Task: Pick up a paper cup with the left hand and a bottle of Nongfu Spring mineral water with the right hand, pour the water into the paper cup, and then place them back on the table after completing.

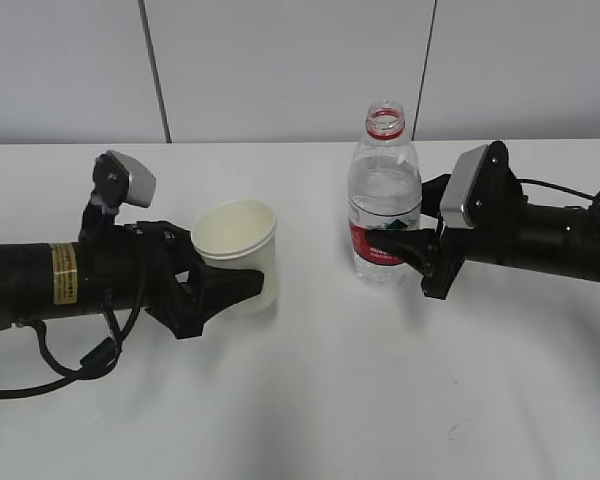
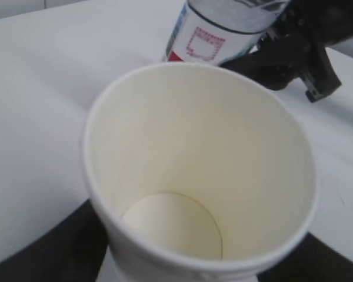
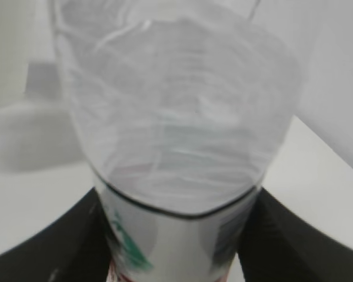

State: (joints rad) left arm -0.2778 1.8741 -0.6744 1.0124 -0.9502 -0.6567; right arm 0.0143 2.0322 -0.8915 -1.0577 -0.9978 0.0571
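Left fingers [image 1: 242, 290] clamp round, smooth paper cup [image 1: 237, 250]; right fingers [image 1: 405, 248] clamp clear ribbed plastic bottle [image 1: 384, 195].

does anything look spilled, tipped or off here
Nothing stands out. The paper cup is upright and empty, held in the left tool. The uncapped water bottle stands upright in the right tool. No water shows on the table.
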